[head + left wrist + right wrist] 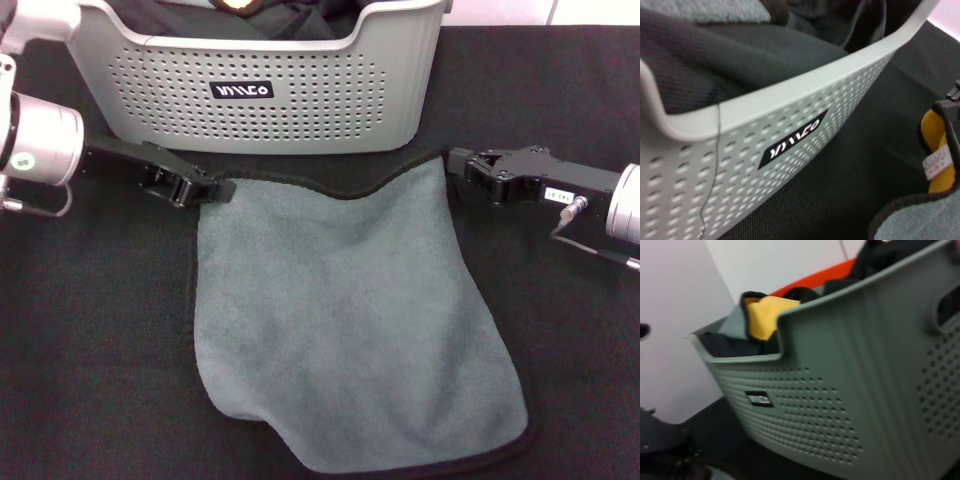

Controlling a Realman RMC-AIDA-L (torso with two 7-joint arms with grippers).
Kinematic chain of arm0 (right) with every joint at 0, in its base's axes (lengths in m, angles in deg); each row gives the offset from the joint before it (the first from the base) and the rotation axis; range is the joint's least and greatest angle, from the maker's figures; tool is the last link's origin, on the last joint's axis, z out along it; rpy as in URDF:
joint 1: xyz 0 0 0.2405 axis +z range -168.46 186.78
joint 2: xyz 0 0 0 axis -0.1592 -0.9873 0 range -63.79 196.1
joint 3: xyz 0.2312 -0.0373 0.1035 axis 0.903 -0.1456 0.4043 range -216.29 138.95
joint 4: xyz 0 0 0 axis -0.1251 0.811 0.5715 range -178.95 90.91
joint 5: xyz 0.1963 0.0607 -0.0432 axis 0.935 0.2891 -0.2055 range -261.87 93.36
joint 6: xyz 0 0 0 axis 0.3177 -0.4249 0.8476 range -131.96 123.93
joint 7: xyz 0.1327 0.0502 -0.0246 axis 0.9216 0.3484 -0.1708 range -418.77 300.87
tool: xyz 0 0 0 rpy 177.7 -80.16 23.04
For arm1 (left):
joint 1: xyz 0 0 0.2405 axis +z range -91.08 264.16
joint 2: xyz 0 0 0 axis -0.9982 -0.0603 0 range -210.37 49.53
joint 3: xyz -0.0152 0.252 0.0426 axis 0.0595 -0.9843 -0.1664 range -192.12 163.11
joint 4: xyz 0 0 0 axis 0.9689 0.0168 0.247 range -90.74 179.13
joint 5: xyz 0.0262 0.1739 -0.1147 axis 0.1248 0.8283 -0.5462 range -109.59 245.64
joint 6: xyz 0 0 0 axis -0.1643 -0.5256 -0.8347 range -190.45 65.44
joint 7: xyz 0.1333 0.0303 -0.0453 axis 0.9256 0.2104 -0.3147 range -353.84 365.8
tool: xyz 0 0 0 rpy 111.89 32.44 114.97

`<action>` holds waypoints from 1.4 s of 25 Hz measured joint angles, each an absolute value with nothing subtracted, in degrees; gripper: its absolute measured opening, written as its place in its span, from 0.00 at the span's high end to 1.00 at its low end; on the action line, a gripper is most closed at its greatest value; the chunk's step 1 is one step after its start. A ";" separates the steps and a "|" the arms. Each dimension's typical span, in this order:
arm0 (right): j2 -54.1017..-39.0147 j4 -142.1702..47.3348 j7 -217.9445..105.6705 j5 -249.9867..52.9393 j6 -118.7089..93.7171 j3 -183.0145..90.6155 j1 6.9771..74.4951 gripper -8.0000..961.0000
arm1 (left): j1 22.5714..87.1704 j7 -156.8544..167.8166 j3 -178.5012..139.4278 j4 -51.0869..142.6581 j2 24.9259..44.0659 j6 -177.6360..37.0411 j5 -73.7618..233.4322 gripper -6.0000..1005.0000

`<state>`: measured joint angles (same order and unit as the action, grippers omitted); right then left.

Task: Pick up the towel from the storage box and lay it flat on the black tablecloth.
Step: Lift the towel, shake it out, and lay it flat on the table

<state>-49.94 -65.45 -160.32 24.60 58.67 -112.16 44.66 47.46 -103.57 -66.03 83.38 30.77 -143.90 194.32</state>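
The towel [350, 320] lies gray face up on the black tablecloth [90, 380], in front of the storage box [270, 80]. Its top edge sags between my two grippers. My left gripper [212, 189] is shut on the towel's top left corner. My right gripper [454, 164] is shut on its top right corner. In the left wrist view a pinched towel corner [938, 155] shows its orange-yellow face and a white tag, with the gray face [920, 222] below it. The box's perforated wall and black label [792, 140] are close by.
The storage box holds a black fabric bundle [715, 60]. In the right wrist view another gray and yellow cloth [760, 315] sticks up over the box rim [740, 359], with something orange behind it. The tablecloth stretches out on both sides of the towel.
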 joint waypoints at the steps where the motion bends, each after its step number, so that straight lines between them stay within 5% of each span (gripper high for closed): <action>1: -49.96 -65.40 -159.85 24.65 57.96 -112.16 44.66 0.99 | 47.42 -103.60 -66.05 83.39 31.02 -143.40 194.75 0.98; 35: -50.03 -64.82 -157.82 24.83 50.65 -113.64 46.51 0.99 | 47.61 -103.11 -65.99 82.25 32.77 -135.89 197.64 0.98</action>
